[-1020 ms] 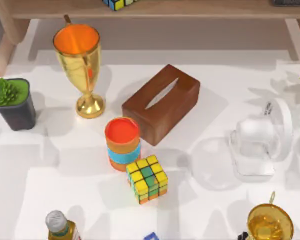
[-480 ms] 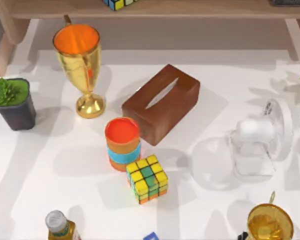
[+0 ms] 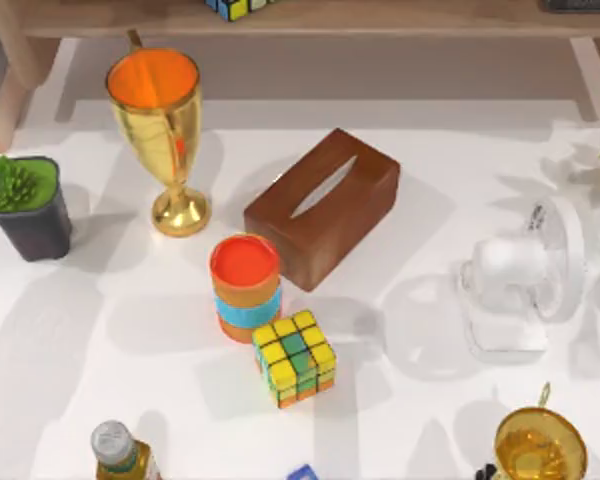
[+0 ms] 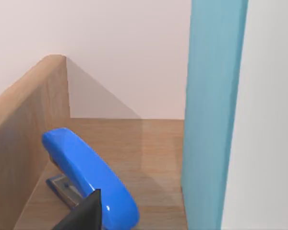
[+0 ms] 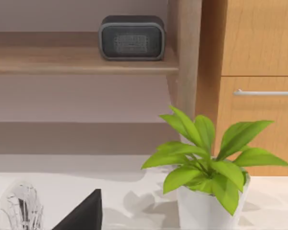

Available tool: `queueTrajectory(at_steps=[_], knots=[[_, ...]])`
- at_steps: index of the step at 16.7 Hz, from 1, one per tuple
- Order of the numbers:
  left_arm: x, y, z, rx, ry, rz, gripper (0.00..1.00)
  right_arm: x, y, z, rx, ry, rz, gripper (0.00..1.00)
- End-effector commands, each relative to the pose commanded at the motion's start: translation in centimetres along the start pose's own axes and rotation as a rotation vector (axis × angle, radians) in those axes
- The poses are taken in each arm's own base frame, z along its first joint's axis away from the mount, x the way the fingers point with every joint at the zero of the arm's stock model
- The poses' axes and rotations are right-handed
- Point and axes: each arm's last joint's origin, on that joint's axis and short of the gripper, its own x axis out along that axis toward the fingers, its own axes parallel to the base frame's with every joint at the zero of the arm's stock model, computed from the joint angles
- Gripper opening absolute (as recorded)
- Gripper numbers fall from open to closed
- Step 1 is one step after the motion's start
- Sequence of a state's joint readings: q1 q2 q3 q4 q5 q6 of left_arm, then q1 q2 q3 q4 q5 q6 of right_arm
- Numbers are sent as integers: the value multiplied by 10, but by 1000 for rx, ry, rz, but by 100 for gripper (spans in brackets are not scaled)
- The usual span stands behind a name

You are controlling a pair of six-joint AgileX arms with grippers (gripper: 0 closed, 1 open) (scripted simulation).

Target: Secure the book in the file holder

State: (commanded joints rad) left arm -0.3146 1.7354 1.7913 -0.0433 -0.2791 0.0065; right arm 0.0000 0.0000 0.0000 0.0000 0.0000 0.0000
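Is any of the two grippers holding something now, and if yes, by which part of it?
No, neither is. The left wrist view shows a blue stapler on a wooden shelf, not visibly gripped.

Colour-wise it's pretty loud: gold trophy cup with an orange inside, brown tissue box, and an orange can with a light blue band. The cube is yellow, green and orange squares. Bright blue stapler on pale wood, leafy green plant in a white pot.
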Motion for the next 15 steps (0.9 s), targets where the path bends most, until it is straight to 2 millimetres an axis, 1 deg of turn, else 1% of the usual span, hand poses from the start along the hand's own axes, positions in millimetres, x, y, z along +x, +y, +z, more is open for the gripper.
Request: queueTrajectory(at_steps=[1, 3, 9, 15], knots=[[8, -5, -1, 0, -1, 0, 100, 0, 0, 0, 0, 0, 0, 100], [18, -11, -3, -1, -3, 0, 100, 0, 0, 0, 0, 0, 0, 100], [20, -10, -3, 0, -2, 2, 100, 0, 0, 0, 0, 0, 0, 100], [38, -12, -3, -1, -4, -1, 100, 0, 0, 0, 0, 0, 0, 100]])
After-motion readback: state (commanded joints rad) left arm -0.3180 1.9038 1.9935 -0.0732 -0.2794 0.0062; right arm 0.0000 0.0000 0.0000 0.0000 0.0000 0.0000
